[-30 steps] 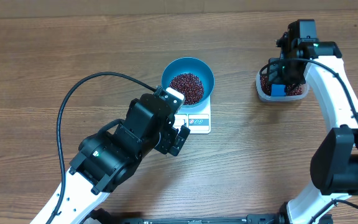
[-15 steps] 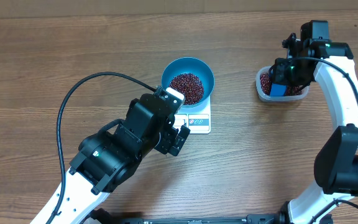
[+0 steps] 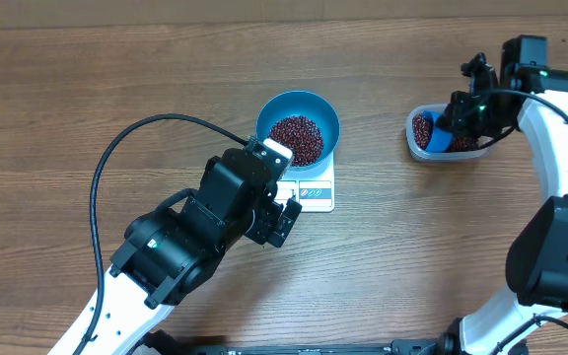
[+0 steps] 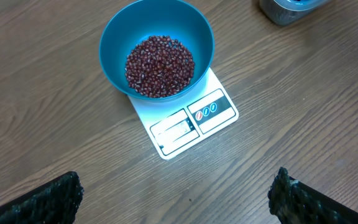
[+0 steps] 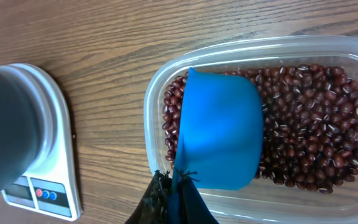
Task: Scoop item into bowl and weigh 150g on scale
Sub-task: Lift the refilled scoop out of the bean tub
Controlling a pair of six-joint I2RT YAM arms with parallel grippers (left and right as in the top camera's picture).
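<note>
At the near edge of the wooden table (image 3: 57, 89), the left arm reaches in, a black cable (image 3: 106, 163) looping up off its back. The left gripper (image 4: 178, 202) hangs over bare wood with its two dark fingers (image 4: 42, 199) spread wide apart and nothing between them. It sits just short of the scale and does not touch it.

Just beyond it lies the white kitchen scale (image 4: 194, 118). Its display window and three small round buttons run along the edge nearest that gripper, and the readout is too faint to make out. The bright-blue bowl (image 4: 197, 34) stands on the far part of the platform, covering most of it. In the bottom of the bowl is a heap of red-brown beans (image 4: 159, 65), well below the rim.

Farther back and well off to the right, apart from the scale, sits a clear plastic tub (image 5: 153, 102) with more loose beans (image 5: 309, 124) across its floor. The right gripper (image 5: 173, 198) is over this tub, its fingers pressed together on the handle of a small blue scoop (image 5: 219, 134). The scoop is down inside the tub among the beans with its smooth rounded back facing the wrist camera, so its hollow is hidden. Whether it carries any beans cannot be told.
</note>
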